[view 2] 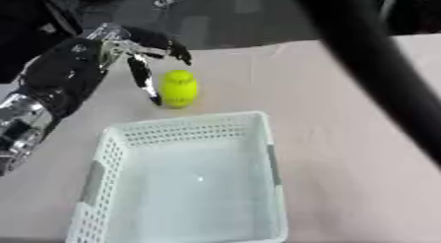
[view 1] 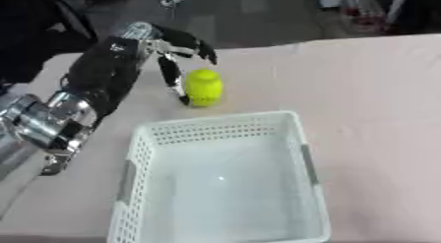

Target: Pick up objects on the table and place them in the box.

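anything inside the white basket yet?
Nothing visible inside the white basket: its floor shows bare. The yellow object stands on the table beyond its far rim, with the left hand open beside it. No corner is covered.

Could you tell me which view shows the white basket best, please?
The left eye view: the white basket sits near the centre, its near rim partly cut off. The right eye view shows the same basket farther left, with a dark blurred bar crossing the picture's right side beside it.

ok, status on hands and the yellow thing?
Left hand open, fingers beside small yellow ball, not gripping. Ball on table, outside white perforated plastic basket. Right hand unseen. Nothing blocking.
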